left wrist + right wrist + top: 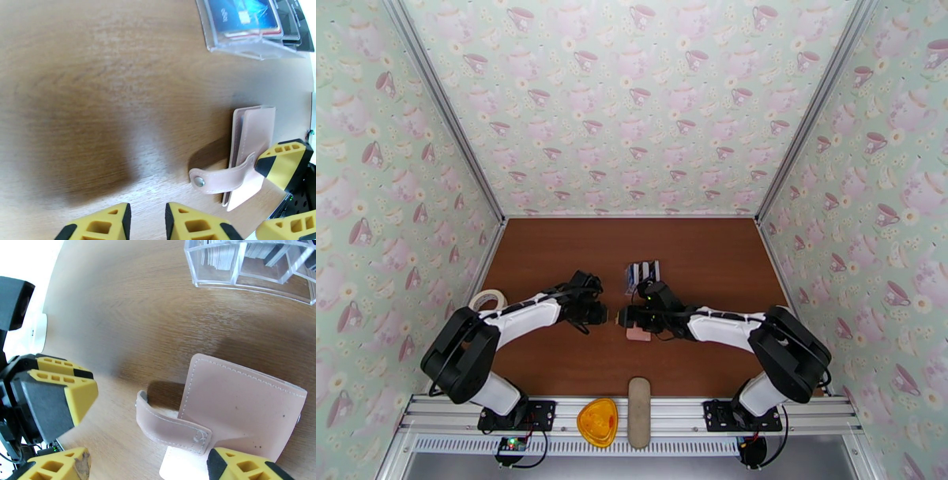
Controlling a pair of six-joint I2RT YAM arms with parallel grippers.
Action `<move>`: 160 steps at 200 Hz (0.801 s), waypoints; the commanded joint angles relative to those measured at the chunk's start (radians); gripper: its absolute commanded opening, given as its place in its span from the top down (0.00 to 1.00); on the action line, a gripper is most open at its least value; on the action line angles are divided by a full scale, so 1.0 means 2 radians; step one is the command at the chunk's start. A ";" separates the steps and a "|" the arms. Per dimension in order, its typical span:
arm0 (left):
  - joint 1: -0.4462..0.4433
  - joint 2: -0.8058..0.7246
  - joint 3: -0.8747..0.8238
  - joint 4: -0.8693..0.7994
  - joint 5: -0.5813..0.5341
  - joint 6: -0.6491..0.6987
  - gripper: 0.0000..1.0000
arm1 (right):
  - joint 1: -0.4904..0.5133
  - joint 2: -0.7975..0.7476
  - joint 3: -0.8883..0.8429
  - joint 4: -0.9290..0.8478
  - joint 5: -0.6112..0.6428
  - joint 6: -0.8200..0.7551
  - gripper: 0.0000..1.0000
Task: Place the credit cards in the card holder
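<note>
Looking through the right wrist camera, I find the card holder (237,405) lying flat and folded on the table (130,319). Its snap tab (170,425) is undone and curls out toward 9 o'clock. I judge it light, soft and floppy: the stitched cover will bend rather than lever, and it may skate on the smooth wood if pushed from one side. The tab or the free long edge looks like the best hold, with the other arm pinning the spine.

The right gripper (148,471) stands wide apart, clamped on nothing. The holder sits at its 1 o'clock, one finger overlapping the near edge; whether they touch I cannot tell. The left gripper (148,223) has its fingers narrowly apart with bare wood between them. The holder lies at its 2 o'clock, near but apart, tab pointing back toward it.

The credit cards (245,15) stand in a clear rack (252,49) at the holder's 12 o'clock. They look thin, stiff and slick, so I would pinch one by its edges.
</note>
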State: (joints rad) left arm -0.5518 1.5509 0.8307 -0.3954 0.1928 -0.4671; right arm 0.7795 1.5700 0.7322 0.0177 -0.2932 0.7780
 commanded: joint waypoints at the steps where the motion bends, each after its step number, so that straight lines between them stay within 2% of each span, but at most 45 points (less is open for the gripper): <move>1: 0.003 -0.013 0.013 -0.012 -0.008 0.009 0.69 | 0.002 -0.017 0.003 -0.024 -0.005 -0.011 0.18; 68: -0.010 -0.021 0.032 -0.006 0.011 0.005 0.67 | -0.019 -0.085 -0.004 -0.059 0.017 -0.012 0.25; 104: -0.043 -0.007 0.058 0.007 0.023 0.001 0.66 | -0.051 -0.118 -0.039 -0.063 0.011 -0.012 0.30; 160: -0.095 0.039 0.099 0.039 0.047 -0.011 0.67 | -0.089 -0.119 -0.111 -0.003 -0.020 0.000 0.39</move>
State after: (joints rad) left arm -0.7139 1.5814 0.9867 -0.3584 0.2398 -0.4717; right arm 0.6205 1.3312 0.5610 -0.0528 -0.2962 0.7715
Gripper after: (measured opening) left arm 0.335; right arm 0.619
